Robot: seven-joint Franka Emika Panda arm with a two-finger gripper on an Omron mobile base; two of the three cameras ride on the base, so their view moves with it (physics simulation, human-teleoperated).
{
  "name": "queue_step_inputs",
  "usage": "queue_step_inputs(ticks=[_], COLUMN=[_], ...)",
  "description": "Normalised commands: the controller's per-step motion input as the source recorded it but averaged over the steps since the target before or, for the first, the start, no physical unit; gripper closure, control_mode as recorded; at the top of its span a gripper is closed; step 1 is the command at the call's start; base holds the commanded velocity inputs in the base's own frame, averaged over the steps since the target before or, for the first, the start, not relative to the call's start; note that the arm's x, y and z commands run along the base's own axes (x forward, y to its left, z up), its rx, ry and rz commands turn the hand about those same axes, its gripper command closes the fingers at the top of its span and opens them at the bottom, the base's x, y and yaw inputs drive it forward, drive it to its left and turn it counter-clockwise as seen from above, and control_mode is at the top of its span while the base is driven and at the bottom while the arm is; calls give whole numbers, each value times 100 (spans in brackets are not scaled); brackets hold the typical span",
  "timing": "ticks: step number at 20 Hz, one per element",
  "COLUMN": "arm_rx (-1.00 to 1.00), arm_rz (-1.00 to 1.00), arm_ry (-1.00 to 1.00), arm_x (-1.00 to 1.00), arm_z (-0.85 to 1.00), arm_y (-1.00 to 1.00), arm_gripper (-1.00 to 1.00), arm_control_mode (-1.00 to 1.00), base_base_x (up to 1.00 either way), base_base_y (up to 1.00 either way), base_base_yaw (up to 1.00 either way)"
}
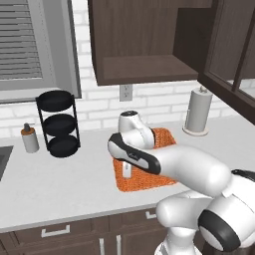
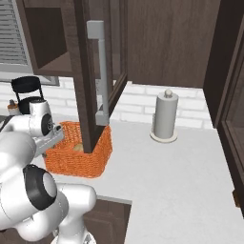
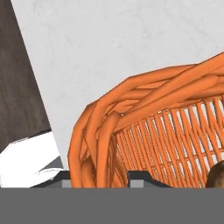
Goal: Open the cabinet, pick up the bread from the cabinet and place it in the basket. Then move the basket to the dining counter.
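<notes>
The orange woven basket [image 1: 162, 138] [image 2: 76, 162] [image 3: 166, 131] stands on the grey-white worktop below the cabinet [image 1: 144, 55]. The cabinet's glass door [image 2: 90, 71] hangs open. My arm bends down over the basket's left end. In the hand view my gripper [image 3: 103, 177] straddles the basket's rim, one dark fingertip [image 3: 65, 176] outside the wall and the other inside, both pressed against the weave. The golden-tan bread [image 2: 78, 147] [image 3: 217, 175] lies inside the basket. The dining counter is out of view.
A paper towel roll [image 1: 198, 112] [image 2: 165, 116] stands right of the basket. A black three-tier rack [image 1: 59, 124] and a soap bottle [image 1: 30, 138] stand to the left near the sink edge [image 1: 2, 159]. The open door juts out over the basket.
</notes>
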Motion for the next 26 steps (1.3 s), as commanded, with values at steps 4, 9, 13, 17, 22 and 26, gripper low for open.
queue_step_inputs(ticks=[4,9,13,17,22,26], arm_rx=[0,-2,-6,-2,0,0], arm_rz=[3,15,21,22,23,16], arm_ry=[-1,-12,-13,-19,-13,-6], arm_x=[0,-55,-18,-35,-4,-7], arm_z=[-40,82,73,46,36,62], arm_y=[-27,-39,-23,-13,0,0], arm_gripper=[100,100,100,100,100,100], arm_control_mode=[-100,-100,-100,-100,-100,-100], base_base_x=[0,0,0,0,0,0], base_base_y=[0,0,0,0,0,0], base_base_yaw=[0,0,0,0,0,0])
